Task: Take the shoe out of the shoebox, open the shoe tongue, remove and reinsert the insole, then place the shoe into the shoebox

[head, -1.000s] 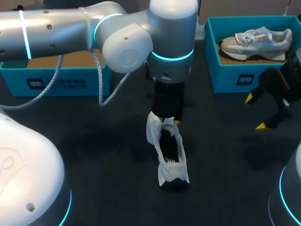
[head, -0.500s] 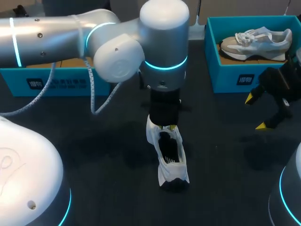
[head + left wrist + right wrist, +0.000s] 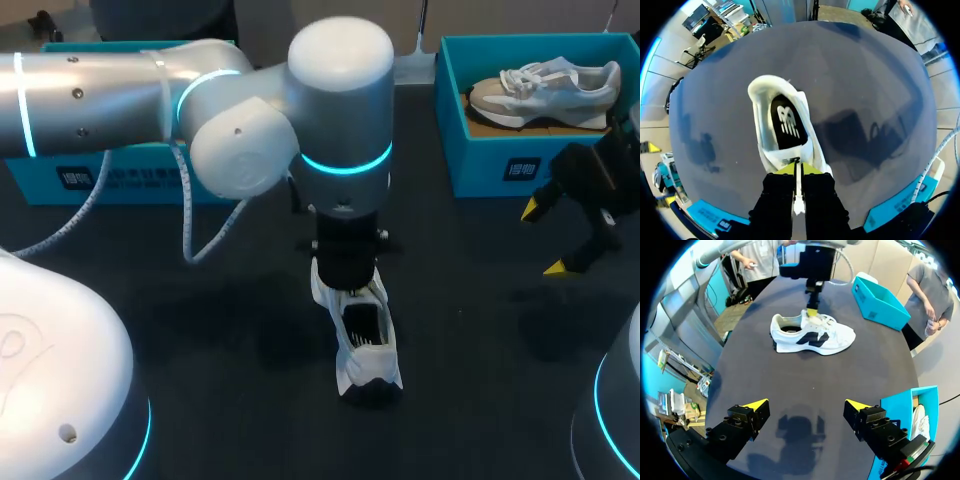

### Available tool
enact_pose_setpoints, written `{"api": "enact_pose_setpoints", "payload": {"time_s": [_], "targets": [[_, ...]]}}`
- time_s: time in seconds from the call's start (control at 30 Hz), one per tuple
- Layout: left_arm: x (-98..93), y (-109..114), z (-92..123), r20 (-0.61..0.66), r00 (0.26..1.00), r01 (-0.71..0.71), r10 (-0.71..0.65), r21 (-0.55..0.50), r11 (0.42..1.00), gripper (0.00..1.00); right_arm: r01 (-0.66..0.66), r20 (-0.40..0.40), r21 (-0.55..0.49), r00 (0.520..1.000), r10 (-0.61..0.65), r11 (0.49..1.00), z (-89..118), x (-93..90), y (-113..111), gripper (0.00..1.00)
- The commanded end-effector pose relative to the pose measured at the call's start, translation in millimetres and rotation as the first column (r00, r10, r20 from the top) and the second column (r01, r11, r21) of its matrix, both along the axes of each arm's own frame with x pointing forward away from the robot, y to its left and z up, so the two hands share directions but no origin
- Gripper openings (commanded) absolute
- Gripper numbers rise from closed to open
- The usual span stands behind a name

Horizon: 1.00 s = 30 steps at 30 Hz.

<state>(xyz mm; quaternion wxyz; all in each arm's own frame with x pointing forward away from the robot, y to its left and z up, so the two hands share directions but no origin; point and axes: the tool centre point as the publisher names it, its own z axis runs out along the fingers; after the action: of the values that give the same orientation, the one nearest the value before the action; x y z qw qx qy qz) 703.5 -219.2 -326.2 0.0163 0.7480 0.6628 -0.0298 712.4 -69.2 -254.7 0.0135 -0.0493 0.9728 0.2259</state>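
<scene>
White low-top sneaker (image 3: 365, 345) stood on the dark desk (image 3: 200, 300), outside the teal cardboard shoebox (image 3: 130, 180); the left hand (image 3: 352, 290) sat at its throat, while the right hand (image 3: 545, 238) hung spread and empty, well apart. Left wrist: yellow tips pinched shut on the white tongue (image 3: 782, 159), just behind the black insole (image 3: 786, 120). Right wrist: the sneaker (image 3: 812, 335) lay well ahead of parted fingers (image 3: 756, 406). Tongue-opening seemed the step under way — next, probably, draw it back to bare the insole.

Overhead blind spot
From above, my left arm (image 3: 335, 110) covers my left gripper (image 3: 798, 170) and one end of the shoe (image 3: 368, 355).
</scene>
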Motion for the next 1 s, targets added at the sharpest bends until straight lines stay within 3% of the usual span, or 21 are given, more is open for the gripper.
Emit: {"api": "enact_pose_setpoints", "payload": {"time_s": [0.03, 0.1, 0.3, 0.53, 0.67, 0.7, 0.8, 0.83, 0.87, 0.9, 1.0], "targets": [[-7.9, -2, -7, 0.006, 1.0, -0.022, 0.022, -0.006, 1.0, 0.05, 0.001, 0.0, -0.002, 1.0, -0.001, 1.0, 0, -0.4, 0, 1.0], [-9.7, -1, -7, 0.007, 0.999, -0.047, 0.047, -0.015, 0.999, 0.06, 0.001, 0.0, -0.002, 1.0, -0.001, 1.0, 0, -0.4, 0, 1.0], [-11.2, 5, -4, 0.04, 0.986, -0.16, 0.161, -0.013, 0.987, 0.25, 0.001, 0.0, -0.002, 1.0, -0.001, 1.0, 0, -0.4, 0, 1.0], [-20.0, 6, -13, 0.002, 0.966, -0.258, 0.258, -0.048, 0.965, 0.11, 0.001, 0.0, -0.002, 1.0, -0.001, 1.0, 0, -0.4, 0, 1.0], [-24.9, 10, 7, -0.007, 0.949, -0.314, 0.314, -0.062, 0.948, 0.23, 0.001, 0.0, -0.002, 1.0, -0.001, 1.0, 0, -0.4, 0, 1.0], [-25.8, 13, 18, -0.003, 0.932, -0.362, 0.363, -0.061, 0.93, 0.35, 0.001, 0.0, -0.002, 1.0, -0.001, 1.0, 0, -0.4, 0, 1.0], [-25.9, 19, 32, -0.027, 0.88, -0.475, 0.474, -0.05, 0.879, 0.39, 0.001, 0.0, -0.002, 1.0, -0.001, 1.0, 0, -0.4, 0, 1.0], [-26.4, 21, 37, -0.03, 0.847, -0.532, 0.531, -0.051, 0.845, 0.46, 0.001, 0.0, -0.002, 1.0, -0.001, 1.0, 0, -0.4, 0, 1.0], [-28.5, 24, 41, -0.013, 0.828, -0.56, 0.561, -0.058, 0.826, 0.87, 0.001, 0.0, -0.002, 1.0, -0.001, 1.0, 0, -0.4, 0, 1.0], [-28.5, 24, 41, -0.013, 0.828, -0.56, 0.561, -0.058, 0.826, 1.0, 0.001, 0.0, -0.002, 1.0, -0.001, 1.0, 0, -0.4, 0, 1.0], [-28.5, 24, 41, -0.013, 0.828, -0.56, 0.561, -0.058, 0.826, 1.0, 0.001, 0.0, -0.002, 1.0, -0.001, 1.0, 0, -0.4, 0, 1.0]]}}
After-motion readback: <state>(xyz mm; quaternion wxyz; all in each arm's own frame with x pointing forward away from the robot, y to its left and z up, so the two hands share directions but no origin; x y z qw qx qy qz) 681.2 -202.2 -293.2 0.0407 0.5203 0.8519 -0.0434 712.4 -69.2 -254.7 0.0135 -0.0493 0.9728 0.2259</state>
